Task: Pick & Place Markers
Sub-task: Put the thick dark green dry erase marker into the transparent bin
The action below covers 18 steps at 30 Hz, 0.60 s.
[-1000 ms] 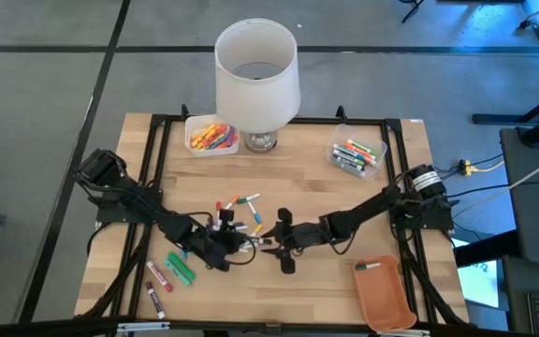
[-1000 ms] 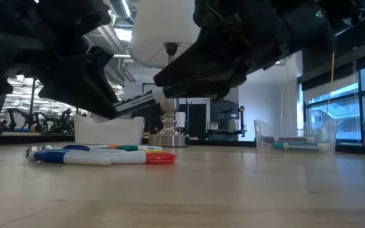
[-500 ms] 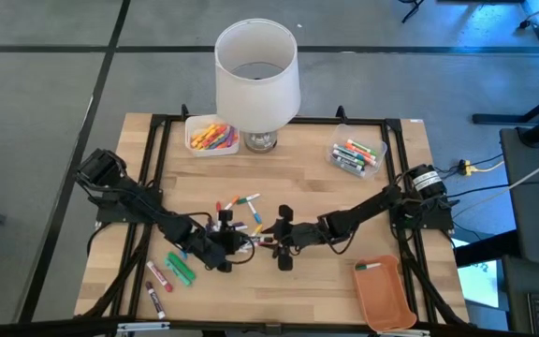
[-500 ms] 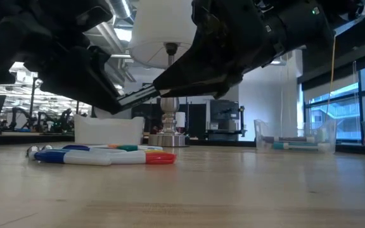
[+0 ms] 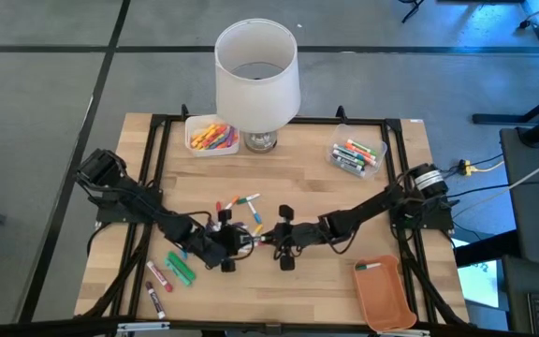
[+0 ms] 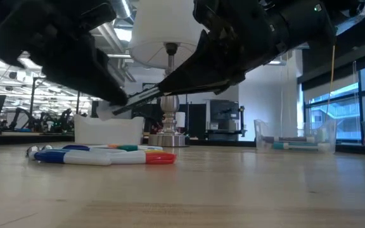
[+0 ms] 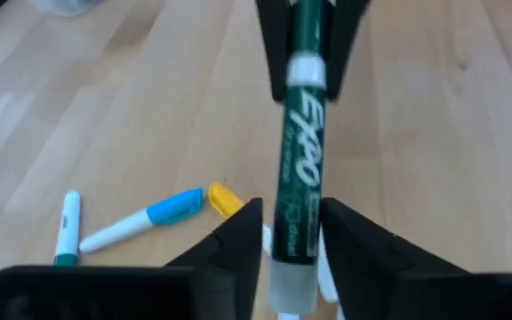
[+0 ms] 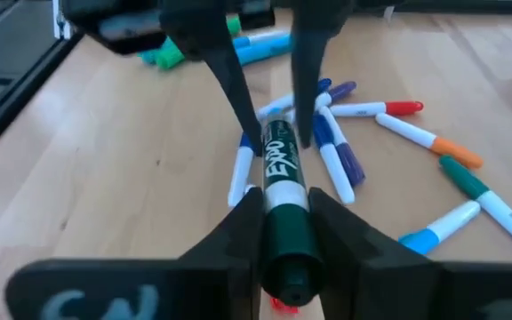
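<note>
A marker with a dark green cap and a dark green barrel printed EXPO hangs in the air between my two grippers near the table's middle. My left gripper is opening around its barrel end, my right gripper is shut on its cap end. In the low view the marker slants above the table. Loose markers lie flat on the wood just beyond the grippers. More loose markers, green and red, lie near the near-left corner. My left gripper has the marker's dark green barrel near its free end, between the two fingers, coming level from the table's left and lying along the marker. The marker is lifted clear. My right gripper pinches the dark green cap between its two fingers. It comes from the table's right, in line with the marker. The barrel points away toward the left gripper, clear of the table.
A white lamp stands at the far edge between a bin of coloured markers and a clear bin of markers. An orange tray holding one marker sits at the near right. Bare wood lies between the grippers and the tray.
The two grippers have stayed about where they were, the right one closing on the marker's cap. The marker has stayed lifted between them and has risen a little in the low view.
</note>
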Motion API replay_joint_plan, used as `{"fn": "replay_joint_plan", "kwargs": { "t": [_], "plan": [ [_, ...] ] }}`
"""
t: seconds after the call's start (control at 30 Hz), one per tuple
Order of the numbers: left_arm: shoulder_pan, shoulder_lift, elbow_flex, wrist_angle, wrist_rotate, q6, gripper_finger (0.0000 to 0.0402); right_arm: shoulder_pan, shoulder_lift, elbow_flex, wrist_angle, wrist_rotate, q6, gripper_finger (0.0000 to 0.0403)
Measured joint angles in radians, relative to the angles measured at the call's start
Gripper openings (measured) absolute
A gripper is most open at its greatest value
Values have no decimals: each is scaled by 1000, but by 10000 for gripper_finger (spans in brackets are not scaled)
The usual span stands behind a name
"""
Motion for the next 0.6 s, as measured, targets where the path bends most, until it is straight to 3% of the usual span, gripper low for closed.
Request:
{"fn": "replay_joint_plan", "kwargs": {
  "t": [0.1, 0.33, 0.6],
  "plan": [
    [8, -1, 0, 1, -5, -3, 146, 0, -41, 0, -97, 26, -2, 65],
    [34, -1, 0, -36, -25, -42, 187, 18, -203, 0, -384, 238, 0, 65],
    [34, -1, 0, -99, -19, -139, 190, 55, -418, 0, -821, 600, 145, 65]
  ]
}}
